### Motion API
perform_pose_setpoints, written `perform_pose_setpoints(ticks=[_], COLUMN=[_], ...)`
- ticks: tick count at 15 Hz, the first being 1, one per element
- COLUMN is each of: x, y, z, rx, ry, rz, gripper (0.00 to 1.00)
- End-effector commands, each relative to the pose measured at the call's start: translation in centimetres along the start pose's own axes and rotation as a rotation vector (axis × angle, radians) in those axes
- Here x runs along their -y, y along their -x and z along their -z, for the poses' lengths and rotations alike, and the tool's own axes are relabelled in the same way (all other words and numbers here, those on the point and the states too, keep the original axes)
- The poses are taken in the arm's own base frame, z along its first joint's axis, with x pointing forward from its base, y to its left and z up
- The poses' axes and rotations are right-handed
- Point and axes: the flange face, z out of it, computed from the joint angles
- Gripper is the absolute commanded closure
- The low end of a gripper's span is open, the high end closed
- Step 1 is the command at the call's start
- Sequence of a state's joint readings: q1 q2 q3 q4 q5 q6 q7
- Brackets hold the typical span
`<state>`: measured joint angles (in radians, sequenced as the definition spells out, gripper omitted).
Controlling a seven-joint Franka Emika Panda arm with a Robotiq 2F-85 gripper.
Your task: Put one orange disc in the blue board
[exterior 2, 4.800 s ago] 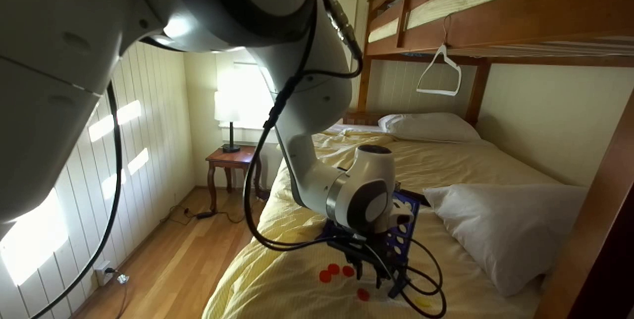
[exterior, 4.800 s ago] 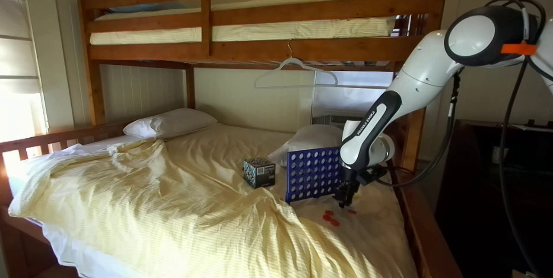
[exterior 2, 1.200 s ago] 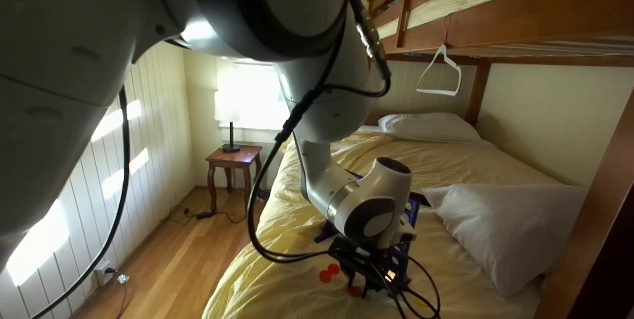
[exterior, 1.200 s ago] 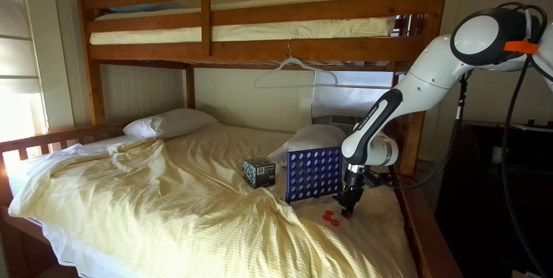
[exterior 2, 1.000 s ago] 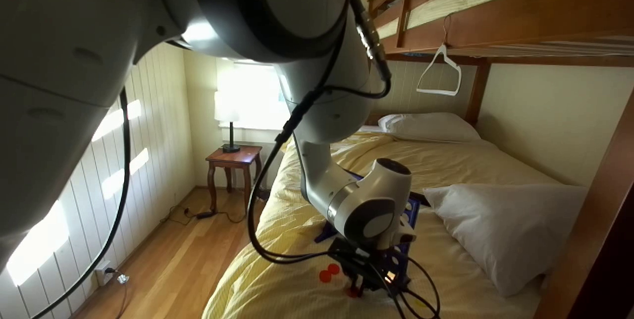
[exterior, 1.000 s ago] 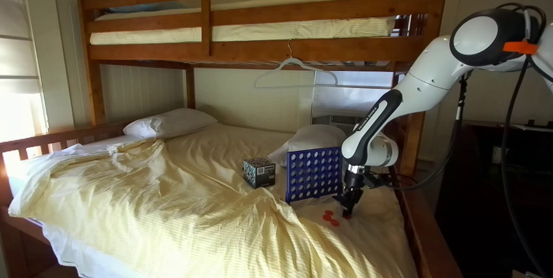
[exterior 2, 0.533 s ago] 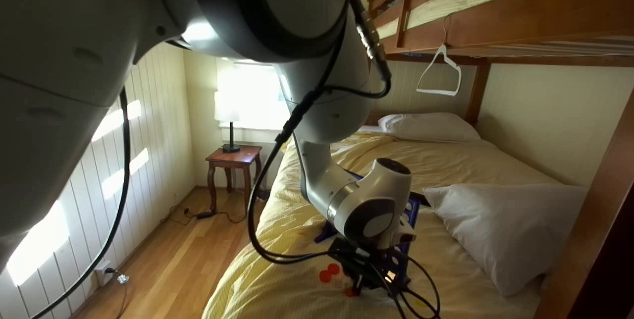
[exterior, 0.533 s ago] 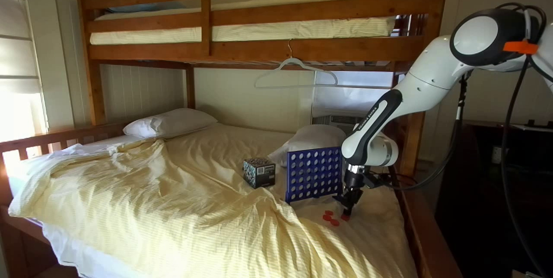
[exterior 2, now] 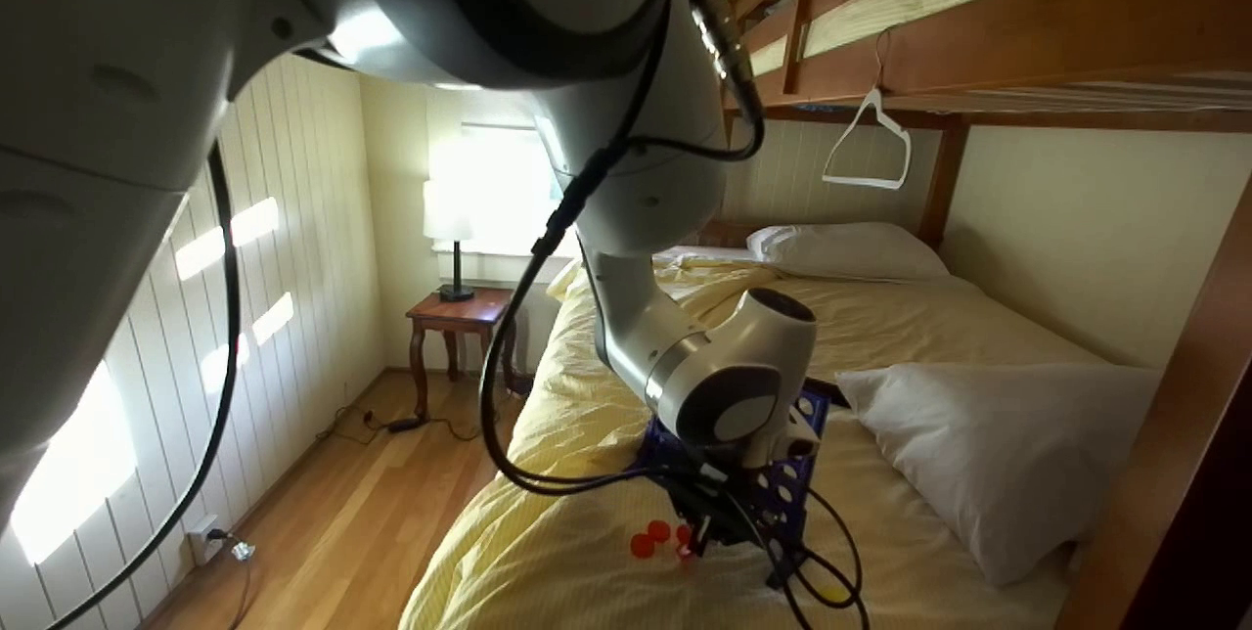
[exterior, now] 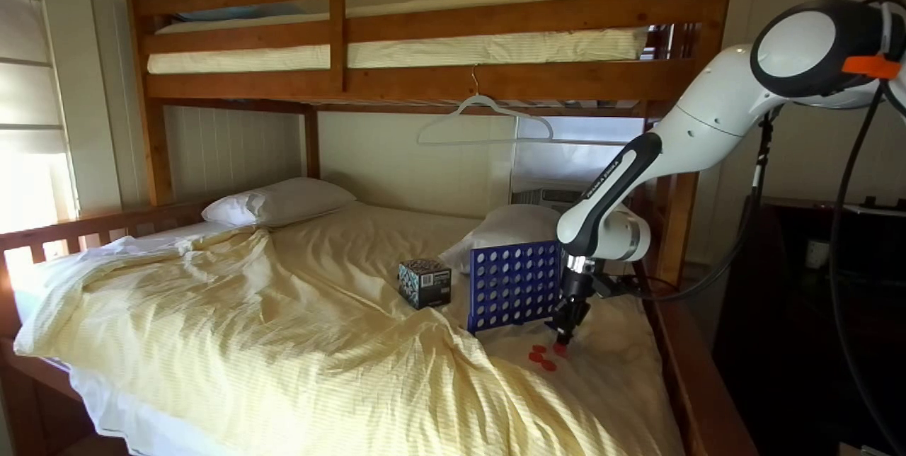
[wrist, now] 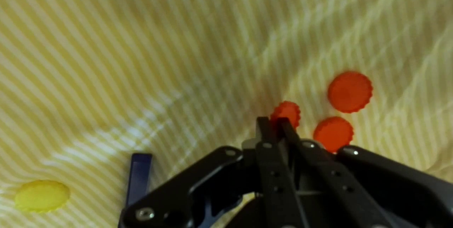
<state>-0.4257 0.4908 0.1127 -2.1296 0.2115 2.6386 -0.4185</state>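
Observation:
My gripper [exterior: 562,341] points down just above the bed, in front of the blue board [exterior: 522,287]. In the wrist view its fingertips [wrist: 262,121] are closed on an orange disc [wrist: 288,110], which sticks out past them and stands tilted. This disc also shows under the gripper in both exterior views [exterior: 560,350] [exterior 2: 685,556]. Other orange discs lie flat on the sheet, in the wrist view [wrist: 350,92] and in an exterior view [exterior: 548,365]. The board stands upright; in an exterior view it is partly hidden behind the arm [exterior 2: 790,513].
A small dark box [exterior: 425,283] stands beyond the board. A pillow [exterior: 513,229] lies behind the board. A yellow disc [wrist: 42,196] and a blue foot of the board [wrist: 139,175] show in the wrist view. A wooden bed rail [exterior: 697,385] runs along the right side in an exterior view.
The gripper went down over the single orange disc, closed on it, and has now lifted a little with it, shifting slightly toward the other discs and the board. The board has not moved.

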Motion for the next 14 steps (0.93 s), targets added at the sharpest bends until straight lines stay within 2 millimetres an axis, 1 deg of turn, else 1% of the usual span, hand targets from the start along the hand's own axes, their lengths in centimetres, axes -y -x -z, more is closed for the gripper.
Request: perform_pose_setpoints(ticks=[1, 5, 8, 10, 14], x=[0.6, 0.4, 0.9, 1.1, 1.0], y=[0.9, 1.6, 2.6, 3.1, 3.5], z=[1.9, 3.1, 5.0, 6.9, 11.7], rx=[0.069, 0.152, 0.205, 0.188, 0.076], ry=[-0.025, 0.002, -0.004, 0.046, 0.229], rz=[-0.026, -0.089, -0.096, -0.087, -0.014], gripper=[0.98, 0.98, 0.98, 0.98, 0.98])
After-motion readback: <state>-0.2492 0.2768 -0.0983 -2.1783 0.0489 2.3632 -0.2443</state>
